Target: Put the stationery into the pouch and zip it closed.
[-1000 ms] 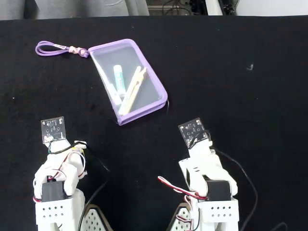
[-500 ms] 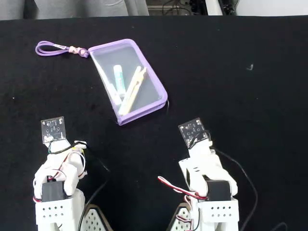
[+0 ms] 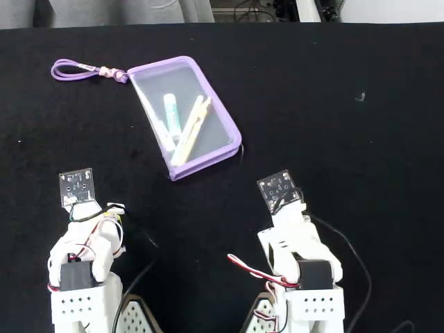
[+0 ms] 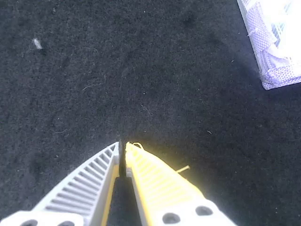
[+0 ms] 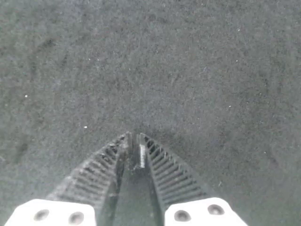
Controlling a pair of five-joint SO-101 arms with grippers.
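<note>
Left wrist view has the left claw (image 4: 123, 149) closest, its white and yellow fingers (image 4: 155, 183) pressed together at the tips and gripping nothing, above the black bench (image 4: 117, 70). Well beyond the tips, a purple-edged corner of the pouch (image 4: 270, 52) lies on the cloth. In the right wrist view the right claw (image 5: 134, 140) also has its dark ribbed fingers (image 5: 99, 169) drawn together at the tips, with nothing between them and bare black bench under them. In the high view both arms are folded back at the near edge of the bench (image 3: 333, 104), the left arm (image 3: 87, 257) and the right arm (image 3: 302, 257) side by side and well apart from the pouch (image 3: 208, 149). The pouch lies flat and slanted farther out, nearer the left arm's side, with the stationery (image 3: 182, 128) inside it behind the clear panel: a white and teal tube (image 3: 171, 111) and pale sticks (image 3: 194, 128) lying beside it. Whether the zip is fully drawn cannot be told. Farthest out, a purple strap (image 3: 73, 69) trails in a loop from the pouch's far corner across the bench.
</note>
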